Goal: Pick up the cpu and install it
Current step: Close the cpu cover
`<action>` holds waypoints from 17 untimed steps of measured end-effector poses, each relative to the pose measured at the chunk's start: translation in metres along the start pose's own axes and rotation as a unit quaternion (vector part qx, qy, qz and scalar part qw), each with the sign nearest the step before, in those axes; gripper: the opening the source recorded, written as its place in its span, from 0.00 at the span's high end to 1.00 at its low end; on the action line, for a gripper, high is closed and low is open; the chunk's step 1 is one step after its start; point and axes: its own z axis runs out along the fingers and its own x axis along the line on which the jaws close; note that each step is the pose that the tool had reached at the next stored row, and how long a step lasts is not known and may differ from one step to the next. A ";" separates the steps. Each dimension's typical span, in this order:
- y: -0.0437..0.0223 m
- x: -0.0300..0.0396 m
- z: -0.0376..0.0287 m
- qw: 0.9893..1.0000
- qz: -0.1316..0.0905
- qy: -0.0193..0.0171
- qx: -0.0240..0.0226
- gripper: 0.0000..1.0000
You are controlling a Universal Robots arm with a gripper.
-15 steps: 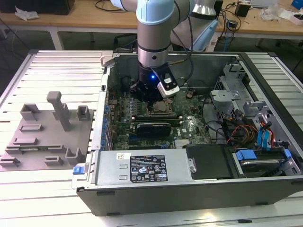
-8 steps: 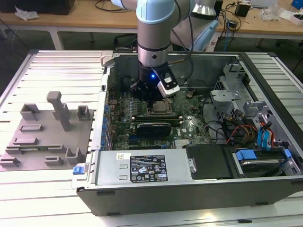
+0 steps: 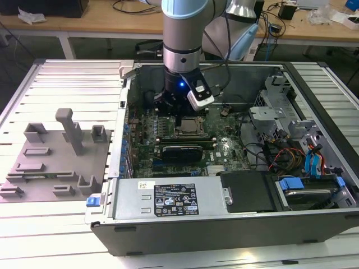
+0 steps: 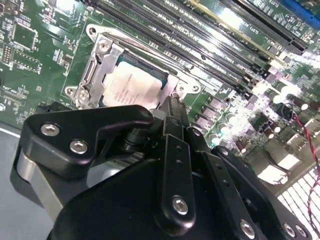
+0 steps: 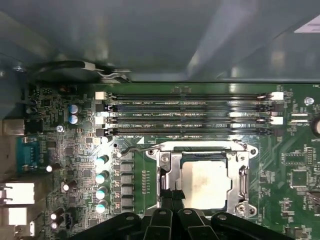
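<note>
Hovering inside the open computer case [image 3: 235,232] at the centre of the exterior view, the gripper [image 3: 178,116] has its fingers pressed together, holding nothing. Both wrist views reveal the cpu [image 5: 206,185] lying in its socket [image 5: 164,170], just beside the fingertips [image 5: 166,196].

My exterior view looks down on the open case [image 3: 235,232]; both wrist views sit close over its socket [image 4: 92,75] [image 5: 240,180].
</note>
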 end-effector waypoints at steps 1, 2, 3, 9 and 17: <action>0.0000 -0.0051 0.0000 1.000 0.000 0.001 0.000 0.89; 0.0000 -0.0113 0.0001 1.000 0.000 0.002 0.000 0.89; 0.0000 -0.0149 0.0002 1.000 0.000 0.003 0.000 0.89; -0.0001 -0.0318 -0.0078 1.000 0.000 0.007 0.000 0.89; -0.0005 -0.0322 -0.0313 1.000 0.000 0.007 0.000 0.89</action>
